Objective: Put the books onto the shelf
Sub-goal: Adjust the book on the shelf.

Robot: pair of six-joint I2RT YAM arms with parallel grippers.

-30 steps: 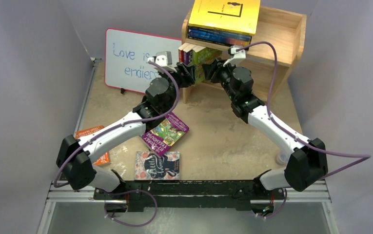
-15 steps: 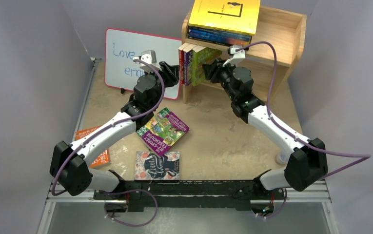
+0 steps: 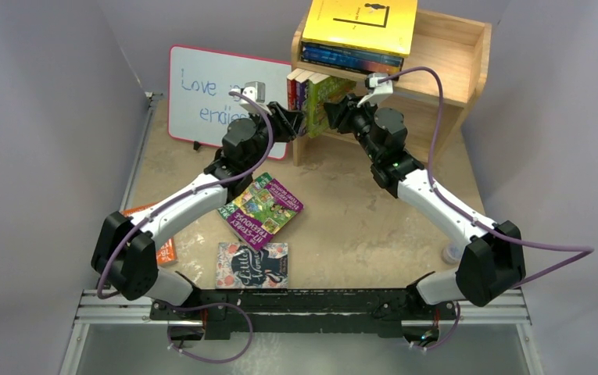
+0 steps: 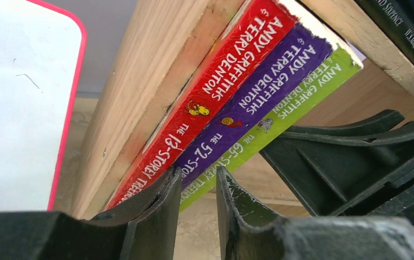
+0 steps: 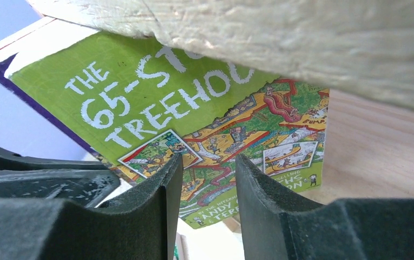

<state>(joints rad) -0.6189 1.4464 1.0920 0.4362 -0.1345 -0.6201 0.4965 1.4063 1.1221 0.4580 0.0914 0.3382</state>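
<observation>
The wooden shelf (image 3: 467, 55) stands at the back. A yellow book (image 3: 358, 23) lies on dark blue books (image 3: 350, 55) on its upper tier. Red (image 4: 221, 81), purple (image 4: 258, 86) and green (image 4: 296, 86) books stand upright on the lower tier against the left side panel (image 4: 156, 70). My left gripper (image 3: 294, 123) (image 4: 199, 173) faces their spines, open by a narrow gap, holding nothing. My right gripper (image 3: 336, 116) (image 5: 207, 162) is open beside the green book's cover (image 5: 194, 108), empty. A purple-edged treehouse book (image 3: 263, 211), Little Women (image 3: 252, 264) and an orange book (image 3: 155, 234) lie on the table.
A pink-edged whiteboard (image 3: 209, 94) leans just left of the shelf, behind my left wrist. The left arm lies partly over the orange book. A small clear object (image 3: 452, 254) sits by the right arm's base. Grey walls close in on both sides.
My left gripper swung left away from the shelf, then came back right to the book spines, its jaws narrowing. The right gripper stayed by the green book.
</observation>
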